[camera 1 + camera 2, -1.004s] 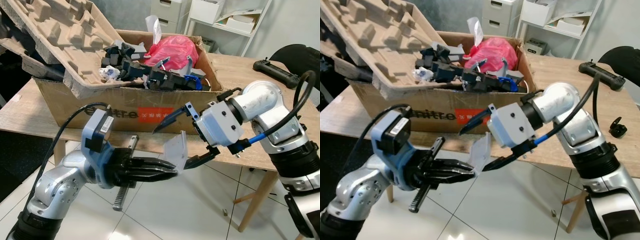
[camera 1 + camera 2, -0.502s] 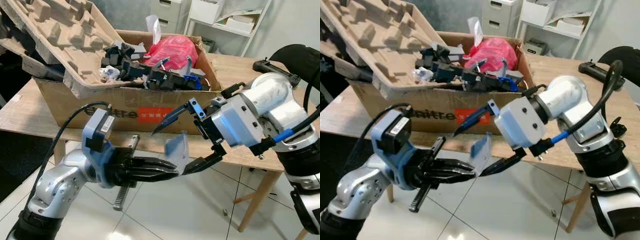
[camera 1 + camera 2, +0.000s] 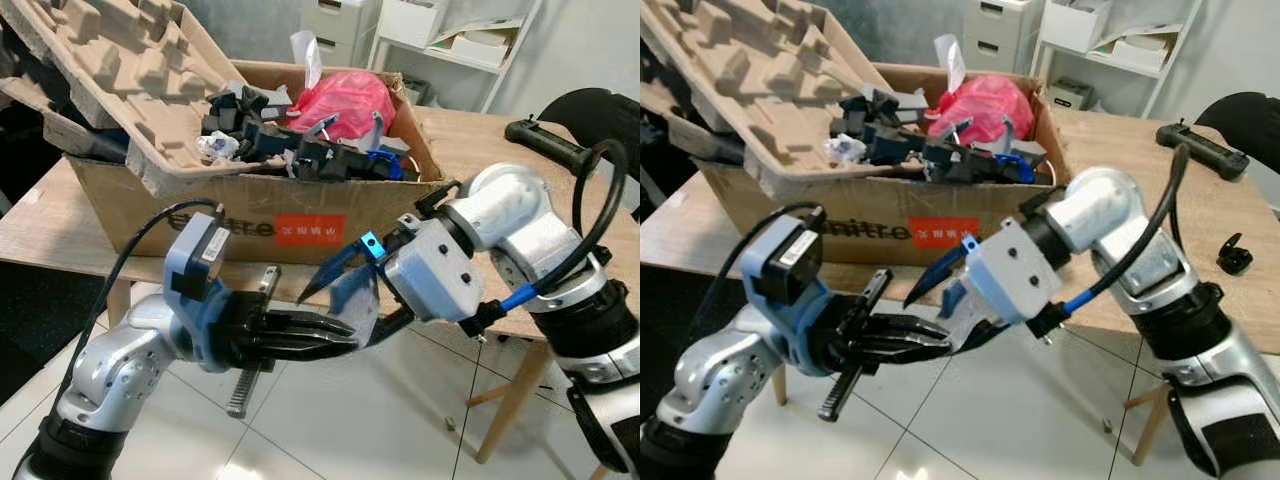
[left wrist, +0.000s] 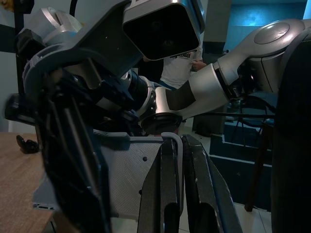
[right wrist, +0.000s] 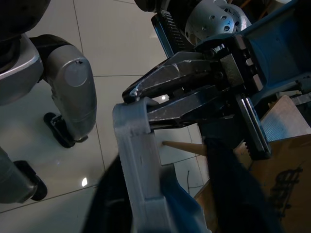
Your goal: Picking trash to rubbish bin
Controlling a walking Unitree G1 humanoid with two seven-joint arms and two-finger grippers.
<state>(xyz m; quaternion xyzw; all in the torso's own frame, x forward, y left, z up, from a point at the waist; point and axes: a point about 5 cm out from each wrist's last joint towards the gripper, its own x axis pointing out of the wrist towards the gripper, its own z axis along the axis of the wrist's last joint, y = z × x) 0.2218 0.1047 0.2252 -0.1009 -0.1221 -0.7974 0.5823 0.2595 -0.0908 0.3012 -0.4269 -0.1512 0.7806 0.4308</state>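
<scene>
The left pincer point(image 3: 340, 338) was clamped on the lower edge of a flat grey plastic piece point(image 3: 352, 295), held low in front of the wooden desk point(image 3: 500, 150). The right pincer point(image 3: 345, 305), coming from 3 o'clock, had its fingers spread apart around that piece. At 12 o'clock stood the cardboard box point(image 3: 250, 205) of trash, its red label unreadable, black letters beside it reading "itre"
</scene>
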